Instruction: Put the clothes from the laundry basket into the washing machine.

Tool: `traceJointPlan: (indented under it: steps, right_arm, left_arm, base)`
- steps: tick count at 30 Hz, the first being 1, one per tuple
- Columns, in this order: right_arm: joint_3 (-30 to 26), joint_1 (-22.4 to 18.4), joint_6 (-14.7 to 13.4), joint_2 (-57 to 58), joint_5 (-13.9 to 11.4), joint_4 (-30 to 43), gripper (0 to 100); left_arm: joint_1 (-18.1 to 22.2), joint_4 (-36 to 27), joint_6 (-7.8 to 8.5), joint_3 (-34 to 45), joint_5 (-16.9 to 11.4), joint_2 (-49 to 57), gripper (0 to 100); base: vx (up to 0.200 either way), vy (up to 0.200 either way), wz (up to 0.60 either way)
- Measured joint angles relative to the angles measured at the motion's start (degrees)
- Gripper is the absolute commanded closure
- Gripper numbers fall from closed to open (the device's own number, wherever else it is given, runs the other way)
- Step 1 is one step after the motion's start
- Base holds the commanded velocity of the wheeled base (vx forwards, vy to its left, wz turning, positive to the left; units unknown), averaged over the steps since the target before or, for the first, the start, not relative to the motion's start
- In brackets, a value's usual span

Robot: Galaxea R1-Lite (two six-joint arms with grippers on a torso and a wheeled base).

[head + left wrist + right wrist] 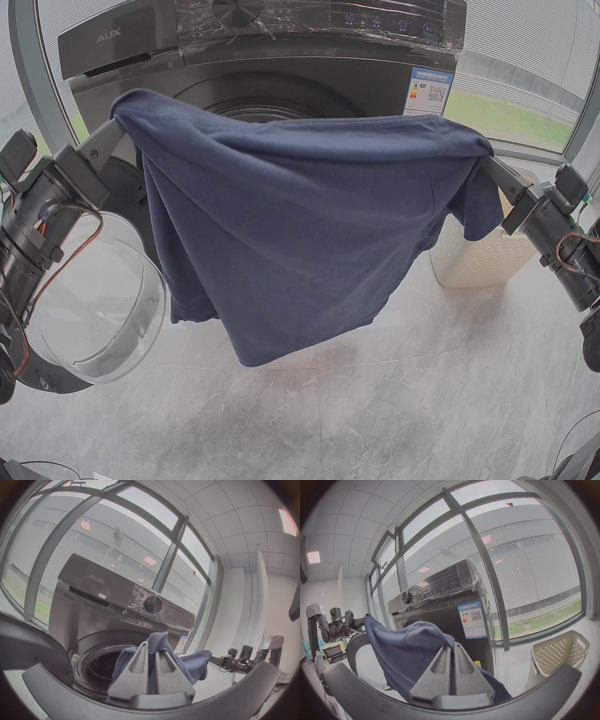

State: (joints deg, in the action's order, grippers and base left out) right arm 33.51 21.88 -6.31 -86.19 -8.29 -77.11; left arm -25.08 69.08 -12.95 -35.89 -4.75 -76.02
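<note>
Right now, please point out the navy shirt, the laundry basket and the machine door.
navy shirt (294, 237): head view, hanging middle.
laundry basket (475, 262): head view, side wall.
machine door (100, 300): head view, glass bowl.

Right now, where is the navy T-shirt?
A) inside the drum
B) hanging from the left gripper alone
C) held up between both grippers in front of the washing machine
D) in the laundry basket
C: the left gripper and the right gripper each clamp one end of the navy T-shirt, which hangs spread out before the washing machine.

All views toward washing machine (269, 75)
</note>
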Motion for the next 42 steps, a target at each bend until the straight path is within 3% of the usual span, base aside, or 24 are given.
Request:
traceJointPlan:
  steps: [8,28,36,37,42]
  right_arm:
    - [-1.38,2.07,-0.33,-1.40,0.00,-0.38,100]
    - [-1.46,2.28,-0.52,-1.82,0.02,-0.38,100]
    - [-5.71,2.56,-0.22,-2.21,-0.18,-0.30,100]
    - [-6.53,2.73,-0.06,-2.40,-0.24,-0.30,0]
    - [-11.14,4.77,0.49,-3.47,-0.62,-1.96,0]
  left_arm:
    - [0.09,0.57,0.04,2.01,-0.24,-1.76,100]
    - [-0.17,0.62,-0.02,3.12,-0.35,-2.19,100]
    - [-1.63,0.60,0.00,3.39,-0.68,-2.28,100]
    - [-1.82,0.60,0.00,3.39,-0.85,-2.36,100]
    - [-2.86,0.55,0.01,2.96,-2.46,-2.93,100]
  base:
    - [0.000,0.000,0.00]
    - [0.000,0.000,0.00]
    - [0.000,0.000,0.00]
    - [0.000,0.000,0.00]
    - [0.000,0.000,0.00]
